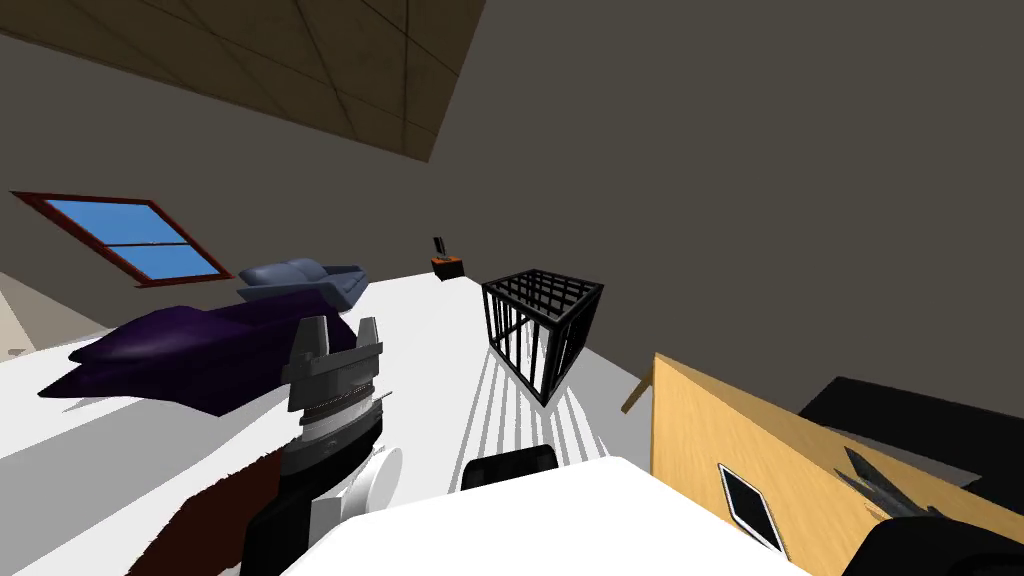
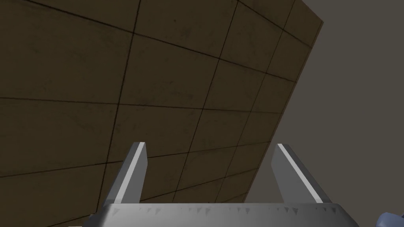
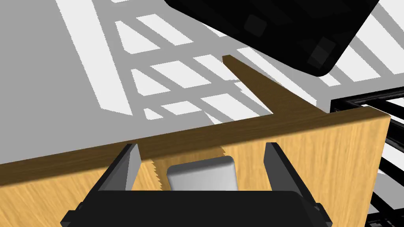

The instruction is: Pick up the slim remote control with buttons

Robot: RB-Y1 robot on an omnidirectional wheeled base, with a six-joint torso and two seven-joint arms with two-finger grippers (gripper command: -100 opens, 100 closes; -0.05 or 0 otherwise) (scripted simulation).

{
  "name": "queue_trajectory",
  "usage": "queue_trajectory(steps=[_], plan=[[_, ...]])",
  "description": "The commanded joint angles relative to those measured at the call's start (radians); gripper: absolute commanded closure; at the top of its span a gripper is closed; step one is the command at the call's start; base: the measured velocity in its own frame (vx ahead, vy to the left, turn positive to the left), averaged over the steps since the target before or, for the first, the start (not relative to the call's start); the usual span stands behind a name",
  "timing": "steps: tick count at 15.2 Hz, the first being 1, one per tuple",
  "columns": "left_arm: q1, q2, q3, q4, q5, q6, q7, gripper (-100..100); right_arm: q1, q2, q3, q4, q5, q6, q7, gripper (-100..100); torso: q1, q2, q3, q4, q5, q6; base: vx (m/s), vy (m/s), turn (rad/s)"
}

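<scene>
A white floor runs under a tan wooden table on my right, with a black cage standing on the floor just beyond its corner. The left gripper is raised over the floor, fingers apart. The right gripper hangs over the table, fingers apart. The remote, flat and pale grey, lies on the table in line with the gap between them.

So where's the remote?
The remote lies flat on the wooden table at my right, near its edge, just ahead of the open right gripper.
</scene>
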Motion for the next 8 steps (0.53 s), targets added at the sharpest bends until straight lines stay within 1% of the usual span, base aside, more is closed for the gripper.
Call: queue_trajectory(steps=[1,3,4,5,6,8], plan=[[0.000,0.000,0.000,0.000,0.000,0.000,0.000,0,-0.021,-0.015,0.007,0.034,-0.002,0.020,0.001,-100,0.000,0.000,0.000,0.000,0.000,0.000,0.037,-0.087,0.366],[0.000,0.000,0.000,0.000,0.000,0.000,0.000,0,-0.040,-0.024,0.010,0.055,-0.004,0.042,0.004,-100,-0.001,-0.001,0.000,0.000,0.000,0.000,0.030,-0.115,0.373],[0.000,0.000,0.000,0.000,0.000,0.000,0.000,0,-0.055,-0.016,0.012,0.065,-0.005,0.054,0.005,-100,-0.002,0.000,0.000,0.000,0.000,0.000,0.000,-0.143,0.318],[0.000,0.000,0.000,0.000,0.000,0.000,0.000,0,-0.037,-0.018,0.007,0.054,-0.003,0.035,0.005,-100,-0.003,0.000,0.000,0.000,-0.001,0.000,-0.008,-0.096,0.127],[0.000,0.000,0.000,0.000,0.000,0.000,0.000,0,-0.050,0.011,0.005,0.079,0.000,0.044,0.016,-100,-0.001,0.001,0.001,0.000,-0.001,0.002,-0.008,-0.047,0.025],[0.000,0.000,0.000,0.000,0.000,0.000,0.000,0,-0.059,0.040,0.003,0.102,0.003,0.047,0.027,-100,0.004,0.003,0.001,0.001,0.000,0.002,-0.010,-0.024,0.016]])
